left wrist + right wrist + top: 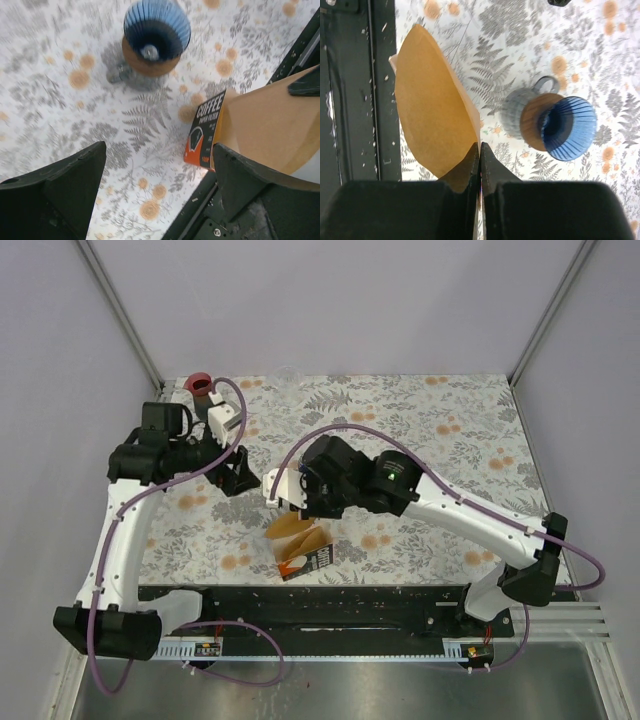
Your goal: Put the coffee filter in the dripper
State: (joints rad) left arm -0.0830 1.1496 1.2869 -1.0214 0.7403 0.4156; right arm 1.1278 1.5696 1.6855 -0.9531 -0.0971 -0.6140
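Right gripper (pixel 479 150) clamped on brown paper cone filter (pixel 432 100), which extends upper left of it; blue ribbed dripper (pixel 567 127) centre-right, apart.

Tan coffee filter (pixel 432 110), blue ribbed dripper (pixel 567 127), orange-and-black box (pixel 202 132), grey-fern, orange-flowered tablecloth (pixel 450 420)
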